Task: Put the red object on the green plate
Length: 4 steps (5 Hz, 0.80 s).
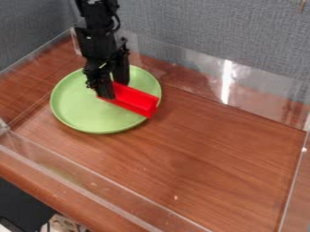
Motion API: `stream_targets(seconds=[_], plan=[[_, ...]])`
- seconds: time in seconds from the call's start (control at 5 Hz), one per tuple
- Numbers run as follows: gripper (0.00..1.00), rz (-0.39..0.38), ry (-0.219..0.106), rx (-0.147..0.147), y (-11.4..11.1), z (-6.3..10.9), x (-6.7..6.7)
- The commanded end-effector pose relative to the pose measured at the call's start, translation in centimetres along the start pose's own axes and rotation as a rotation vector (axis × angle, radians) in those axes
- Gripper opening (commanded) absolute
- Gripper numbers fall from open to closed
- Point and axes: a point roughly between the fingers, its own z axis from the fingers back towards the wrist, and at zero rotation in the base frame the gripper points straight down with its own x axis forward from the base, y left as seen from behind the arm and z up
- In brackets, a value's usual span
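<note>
Pincer (104, 88) clamped on red object (133, 99), green plate (75, 109) right rim

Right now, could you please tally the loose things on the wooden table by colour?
Red: 1, the block, held by the hand over the plate.
Green: 1, the plate.
Total: 2
</note>
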Motion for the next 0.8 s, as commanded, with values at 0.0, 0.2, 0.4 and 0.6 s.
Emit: stream_targets(seconds=[0.0, 0.2, 0.4, 0.6], plan=[[0.0, -0.014, -0.016, -0.054, -1.4, 1.9, -0.1], [0.0, -0.015, -0.003, -0.054, -1.6, 2.4, -0.3], [0.0, -0.047, -0.001, -0.066, -0.6, 4.6, -0.9], [0.0, -0.083, -0.007, -0.071, 0.4, 6.3, -1.4]])
